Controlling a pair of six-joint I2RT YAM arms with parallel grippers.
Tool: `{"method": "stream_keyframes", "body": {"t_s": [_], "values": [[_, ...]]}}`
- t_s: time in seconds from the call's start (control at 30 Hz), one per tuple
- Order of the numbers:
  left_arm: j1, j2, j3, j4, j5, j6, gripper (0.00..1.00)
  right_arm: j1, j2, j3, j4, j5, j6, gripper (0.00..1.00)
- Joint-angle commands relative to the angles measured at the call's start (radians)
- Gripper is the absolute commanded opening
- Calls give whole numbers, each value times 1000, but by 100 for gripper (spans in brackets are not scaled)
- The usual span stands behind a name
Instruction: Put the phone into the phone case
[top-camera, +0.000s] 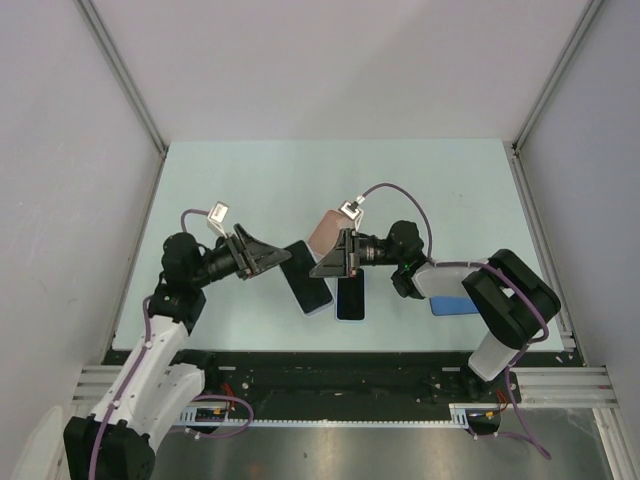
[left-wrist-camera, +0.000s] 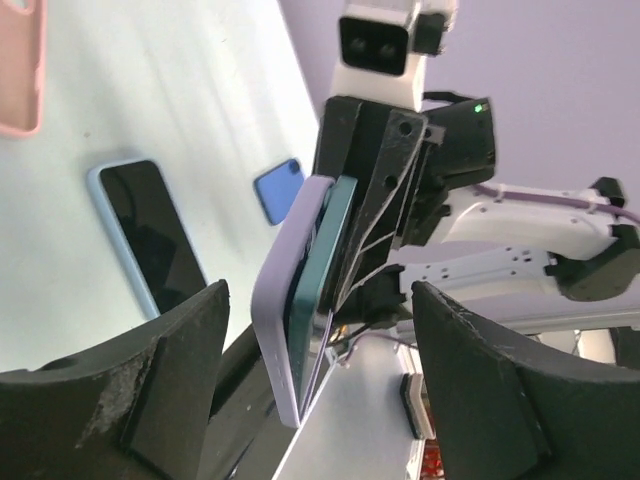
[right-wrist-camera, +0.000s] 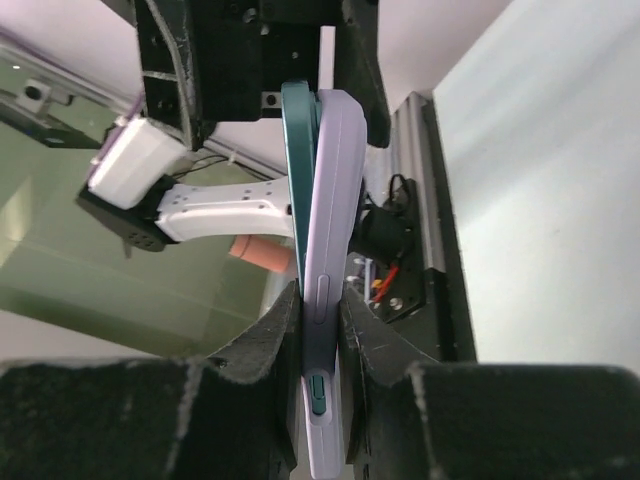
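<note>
Both reach inward: right arm's fingers (right-wrist-camera: 255, 372) clamp phone (right-wrist-camera: 296, 160) and case (right-wrist-camera: 338, 210) edgewise; left arm's fingers (left-wrist-camera: 130, 392) gape empty.

Smooth matt lilac plastic case (right-wrist-camera: 338, 200)

Robotics lab, enclosed test cell. Plain grey partition walls (top-camera: 60, 150) box in three sides, joined by aluminium corner posts (top-camera: 125, 75). Pale green desk (top-camera: 420, 190) with a bare sheet top. Slotted aluminium rail (top-camera: 570, 380) runs along the near edge. Arm bases (top-camera: 492, 358) are bolted there, with loose cables (top-camera: 235, 405) beneath.
</note>
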Motion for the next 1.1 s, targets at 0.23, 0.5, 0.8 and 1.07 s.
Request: {"method": "stream_keyframes", "body": {"t_s": [0.23,0.5,0.8,1.07], "values": [[12,-68,-69,273,65,-135,68,8,34,-25,478,15,256,1],[12,-71,-113,348,59,-198,34,17,42,-25,480,9,253,6],[10,-74,-98,280,59,-152,0,14,80,-1,483,31,276,34],[10,-83,-75,211,66,-129,53,8,80,27,488,28,275,4]]}}
